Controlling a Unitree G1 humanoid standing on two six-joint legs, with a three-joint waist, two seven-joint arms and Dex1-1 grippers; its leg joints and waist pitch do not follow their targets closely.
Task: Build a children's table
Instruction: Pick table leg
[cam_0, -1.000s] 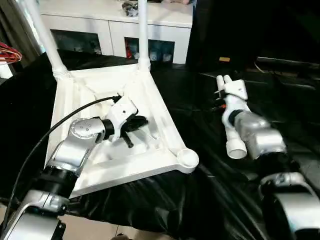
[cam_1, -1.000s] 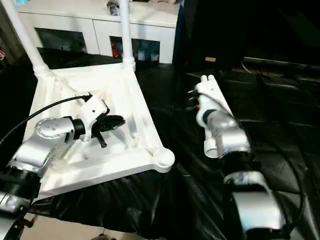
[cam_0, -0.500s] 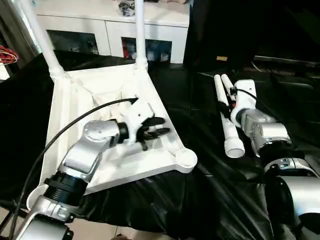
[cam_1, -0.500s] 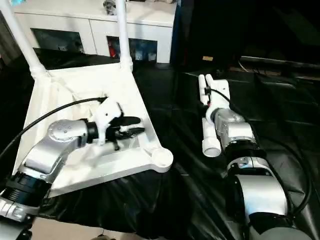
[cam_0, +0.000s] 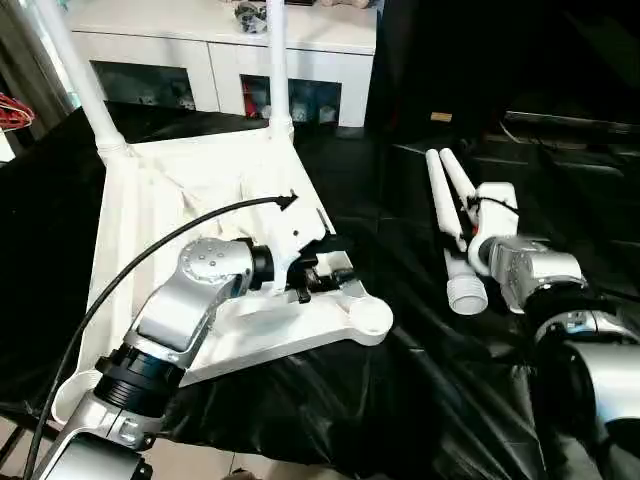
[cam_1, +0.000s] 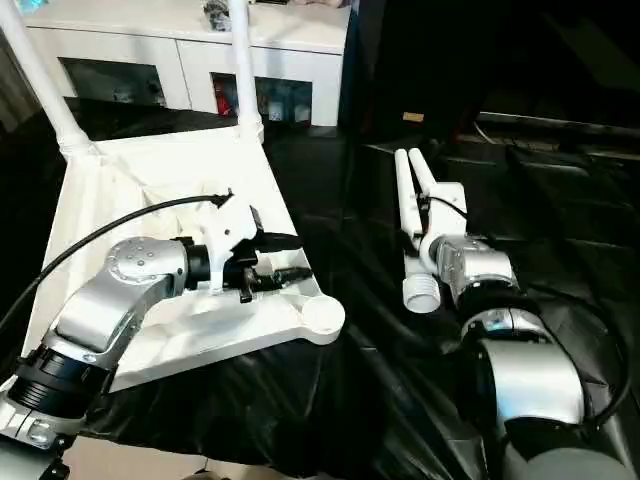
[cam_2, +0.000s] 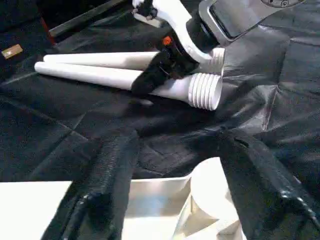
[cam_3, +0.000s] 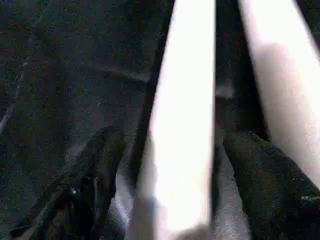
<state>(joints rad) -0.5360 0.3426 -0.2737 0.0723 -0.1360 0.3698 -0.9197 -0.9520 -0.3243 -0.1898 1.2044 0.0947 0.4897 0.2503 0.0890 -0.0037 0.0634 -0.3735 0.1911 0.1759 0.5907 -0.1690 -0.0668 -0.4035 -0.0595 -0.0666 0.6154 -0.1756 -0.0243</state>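
Table top (cam_0: 190, 215): upside down on the black sheet (cam_0: 400, 400), ribs up so sockets can take legs; two legs (cam_0: 278, 70) already standing at its far corners. Empty corner socket (cam_0: 368, 318): just ahead of the left gripper (cam_0: 318, 275), fingers spread, grasping nothing. Two loose legs (cam_0: 452, 225): side by side, threaded ends near; right gripper (cam_2: 152, 80) straddles one, fingers apart, seemingly poised to take it for that socket
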